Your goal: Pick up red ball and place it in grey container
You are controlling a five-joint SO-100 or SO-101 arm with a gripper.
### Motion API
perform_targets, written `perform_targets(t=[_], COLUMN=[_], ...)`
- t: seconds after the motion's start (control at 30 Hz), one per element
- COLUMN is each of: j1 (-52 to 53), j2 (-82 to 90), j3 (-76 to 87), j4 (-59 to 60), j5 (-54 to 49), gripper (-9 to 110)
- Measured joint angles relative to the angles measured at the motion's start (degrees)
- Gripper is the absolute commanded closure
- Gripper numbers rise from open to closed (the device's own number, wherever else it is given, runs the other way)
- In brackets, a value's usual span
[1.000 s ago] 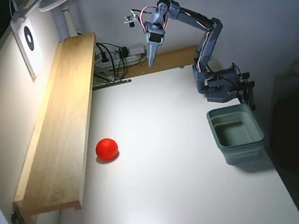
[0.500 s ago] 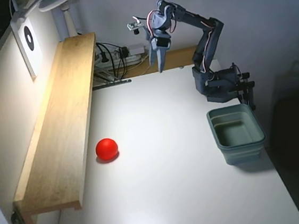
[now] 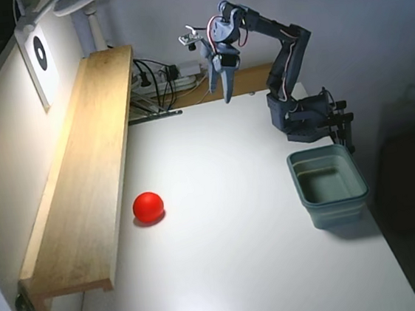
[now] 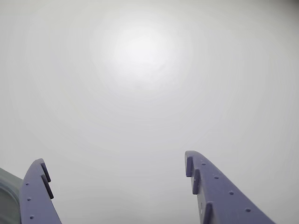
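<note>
Red ball [image 3: 148, 206] is seen on the white tabletop [image 3: 236, 219], well apart from the raised hand [image 3: 228, 94], below-left in the fixed view; hand is spread wide, empty.

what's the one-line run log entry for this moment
phase: pre-grasp | gripper: open, empty, raised over far table edge | red ball: on table beside wooden shelf | grey container: empty

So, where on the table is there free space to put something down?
The widest bare patch lies between the red ball and the grey container, running to the near table edge. The middle under the raised, open hand is also free. It is crowded at the far edge, with cables and the arm's base.
</note>
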State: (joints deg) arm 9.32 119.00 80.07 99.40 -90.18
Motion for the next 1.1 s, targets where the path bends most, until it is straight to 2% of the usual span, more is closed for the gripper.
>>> perform_targets(t=[0.63, 1.1], j1=[-0.1, -0.1], j2=[12.7, 17.7], j3=[32.7, 50.0], j4=[-17.5, -30.2], j5=[0.1, 0.1], gripper=[63, 63])
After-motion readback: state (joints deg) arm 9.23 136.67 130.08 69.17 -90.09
